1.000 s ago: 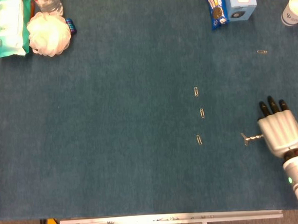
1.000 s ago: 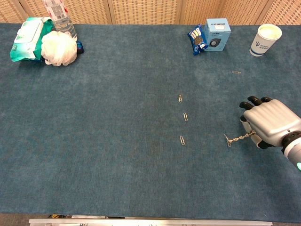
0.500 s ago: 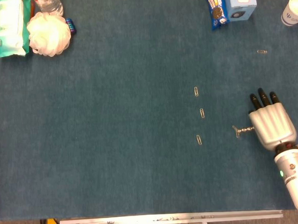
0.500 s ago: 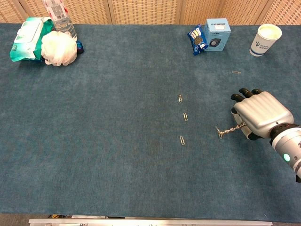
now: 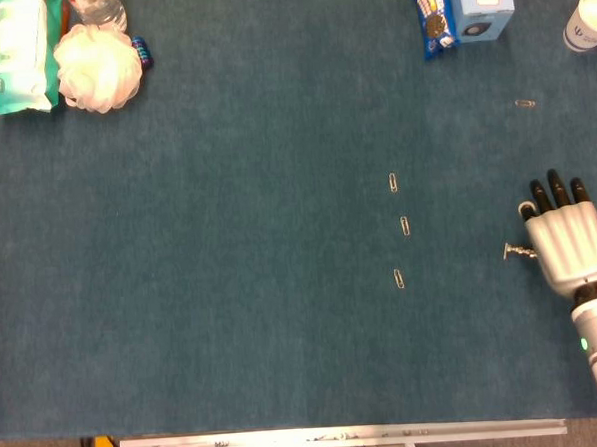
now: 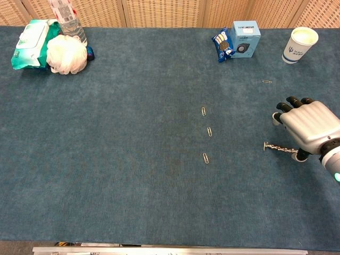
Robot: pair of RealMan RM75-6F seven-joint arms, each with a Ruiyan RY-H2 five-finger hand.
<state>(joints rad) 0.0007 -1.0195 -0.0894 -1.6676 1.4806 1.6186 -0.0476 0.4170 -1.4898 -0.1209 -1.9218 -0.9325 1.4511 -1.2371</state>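
My right hand (image 5: 572,244) hovers palm down near the right edge of the blue cloth table (image 5: 229,237), also seen as the right hand (image 6: 311,127) in the chest view. It has let go of a thin twisted metal piece (image 5: 515,252) that sticks out to the left from under the palm; the chest view shows this metal piece (image 6: 276,147) lying on the cloth. Three paper clips lie in a column left of the hand: the far paper clip (image 5: 394,182), the middle paper clip (image 5: 405,225) and the near paper clip (image 5: 398,277). A lone paper clip (image 5: 524,103) lies beyond the hand. My left hand is not visible.
A blue box (image 5: 485,3), a cookie packet (image 5: 433,18) and a paper cup (image 5: 588,18) stand at the far right. A wipes pack (image 5: 19,53), a white bath puff (image 5: 97,66) and a bottle (image 5: 97,6) sit at the far left.
The right hand first moved left and away with the metal piece, then swung back right. The piece now points left at a flatter angle. The paper clips have not moved.
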